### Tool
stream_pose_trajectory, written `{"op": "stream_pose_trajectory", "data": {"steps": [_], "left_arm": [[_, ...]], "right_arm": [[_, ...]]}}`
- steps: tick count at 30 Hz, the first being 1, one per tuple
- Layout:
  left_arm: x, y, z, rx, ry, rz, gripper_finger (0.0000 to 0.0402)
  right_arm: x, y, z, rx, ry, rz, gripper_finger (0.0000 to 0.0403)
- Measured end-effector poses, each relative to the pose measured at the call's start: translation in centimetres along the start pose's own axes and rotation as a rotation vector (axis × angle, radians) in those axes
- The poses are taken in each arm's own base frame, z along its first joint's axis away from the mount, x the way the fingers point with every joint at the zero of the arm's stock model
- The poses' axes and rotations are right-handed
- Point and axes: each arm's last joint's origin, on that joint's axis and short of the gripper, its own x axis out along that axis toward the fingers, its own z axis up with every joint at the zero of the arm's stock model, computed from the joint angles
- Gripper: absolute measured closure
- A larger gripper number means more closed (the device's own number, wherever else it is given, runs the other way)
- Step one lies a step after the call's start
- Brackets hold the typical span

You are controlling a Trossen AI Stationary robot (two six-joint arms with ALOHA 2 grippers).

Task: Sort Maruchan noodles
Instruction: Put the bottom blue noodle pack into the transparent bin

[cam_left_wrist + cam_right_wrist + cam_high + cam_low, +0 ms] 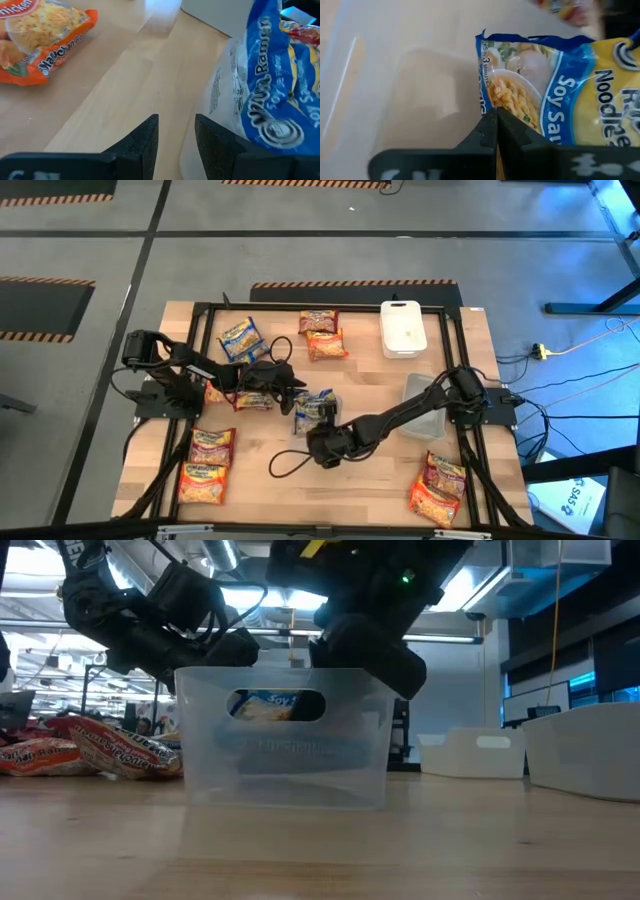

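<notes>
High view shows both arms reaching to the middle of the tabletop, where a clear container holds a blue-and-yellow soy sauce packet. Left to right: orange packets sit at the near left corner, another blue packet and a dark red and orange pair lie toward the far edge, and a further pair occupies the near right corner. The left end effector has its fingers parted by a modest gap with bare wood between them; it holds nothing, though the blue packet lies just beside one finger. The right end effector is fully closed, its tips meeting against the packet's edge; whether it pinches the film cannot be told. Judgement: the step in hand is settling the blue packet in the container. To do this well, the packet should lie flat inside the walls before either arm lifts clear, avoiding snagging the wrapper.
</notes>
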Motion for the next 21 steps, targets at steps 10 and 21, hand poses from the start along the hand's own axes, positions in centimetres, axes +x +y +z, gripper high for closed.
{"op": "stream_pose_trajectory", "data": {"steps": [10,21], "left_arm": [[0.0,-0.2,0.0,-0.001,0.012,-0.036,0.0278],[0.0,-0.4,0.1,-0.006,0.021,-0.118,0.0278]], "right_arm": [[1.2,-1.3,-0.5,0.089,0.045,0.13,0.0402],[1.3,-1.8,-0.4,0.057,0.03,0.034,0.0402]]}}
